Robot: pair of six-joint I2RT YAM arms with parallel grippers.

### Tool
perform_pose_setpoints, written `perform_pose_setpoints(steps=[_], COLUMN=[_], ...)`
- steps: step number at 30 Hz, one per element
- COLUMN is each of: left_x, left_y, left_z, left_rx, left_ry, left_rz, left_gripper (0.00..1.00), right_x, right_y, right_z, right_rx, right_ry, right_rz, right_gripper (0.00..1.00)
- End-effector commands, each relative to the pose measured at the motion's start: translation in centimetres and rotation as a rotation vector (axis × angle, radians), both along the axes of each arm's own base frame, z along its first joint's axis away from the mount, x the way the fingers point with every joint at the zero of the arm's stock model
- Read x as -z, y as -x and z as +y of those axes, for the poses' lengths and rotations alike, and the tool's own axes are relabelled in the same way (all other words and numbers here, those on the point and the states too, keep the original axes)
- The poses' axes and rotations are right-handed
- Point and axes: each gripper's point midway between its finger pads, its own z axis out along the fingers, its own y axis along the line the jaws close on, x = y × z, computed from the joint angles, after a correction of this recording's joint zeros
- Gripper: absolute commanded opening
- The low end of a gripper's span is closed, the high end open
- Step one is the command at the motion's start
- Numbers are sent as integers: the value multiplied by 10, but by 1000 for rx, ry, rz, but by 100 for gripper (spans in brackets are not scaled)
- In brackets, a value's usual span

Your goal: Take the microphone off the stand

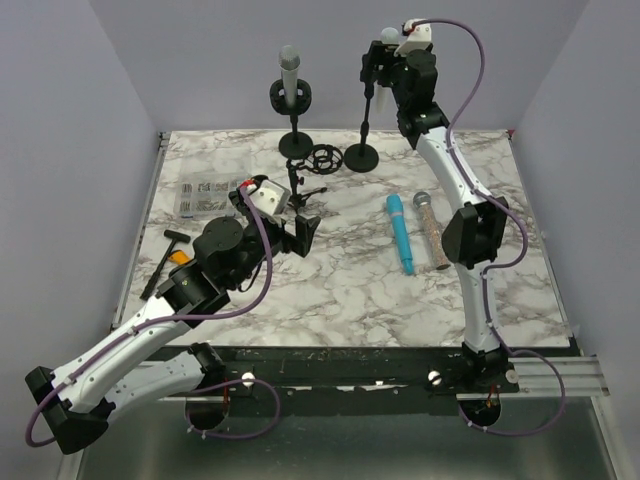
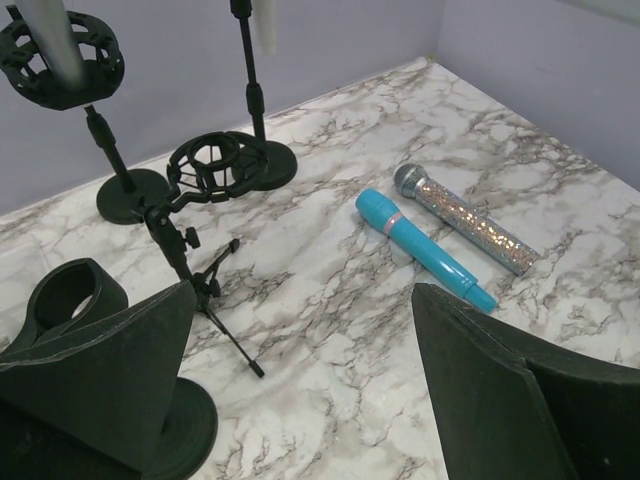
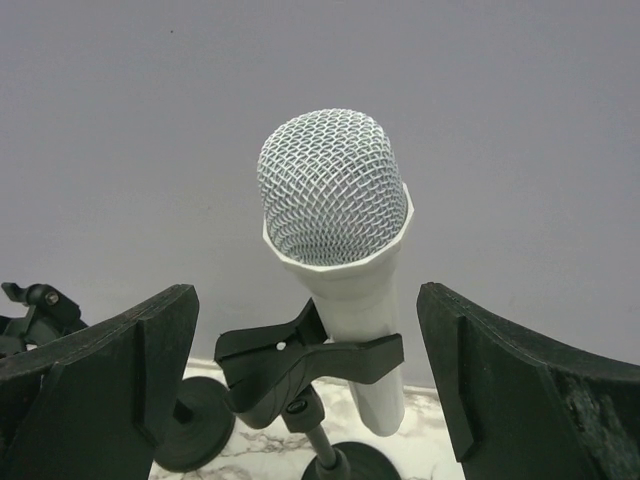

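The white mic point(image 3: 340, 250), with a rounded mesh head, is held upright in a black spring clip point(image 3: 300, 365) on a stand point(image 1: 362, 155) at the table's back. It is flanked, untouched, by the wide-open, empty right gripper point(image 3: 305, 340). The veined marble table point(image 1: 350, 290) is enclosed by plain lilac walls point(image 1: 200, 60). The left wrist view shows the left gripper point(image 2: 305, 295) spread and empty, with a smooth blue mic point(image 2: 425, 250) and a glitter mic point(image 2: 465, 220) lying beyond it.

- A white tabletop point(image 1: 350, 290) with grey marble veining is lying flat in the top view.
- A plain lavender back wall point(image 1: 200, 60) is rising behind it.
- Matching side walls point(image 1: 60, 200) are closing it in left and right.
- A black frame rail point(image 1: 350, 362) is running along the near edge.
- Soft, even light is falling throughout.
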Motion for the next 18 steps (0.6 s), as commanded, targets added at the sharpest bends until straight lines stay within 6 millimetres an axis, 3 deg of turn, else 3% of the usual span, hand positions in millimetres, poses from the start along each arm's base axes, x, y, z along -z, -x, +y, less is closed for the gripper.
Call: perform_pose_setpoints(steps=[1, 4, 6, 13, 18], left_x=[-9, -5, -5, 0, 3], left_y=[-10, -15, -15, -20, -21], left_z=[9, 9, 9, 9, 7], left_rx=[-66, -80, -79, -86, -81], left_ry=[-24, -43, -45, -66, -74], left_rz=[-53, -44, -43, -46, -40], left_gripper=[93, 93, 93, 93, 93], right_x=[-1, 2, 3, 9, 2], right_y=[-20, -28, -31, -30, -12], right_z=[-14, -20, -21, -16, -9], right_rx=[66, 101, 100, 69, 2], right_ry=[12, 10, 6, 24, 9], right_rz=[-83, -101, -117, -109, -87], right_gripper=[100, 99, 94, 59, 30])
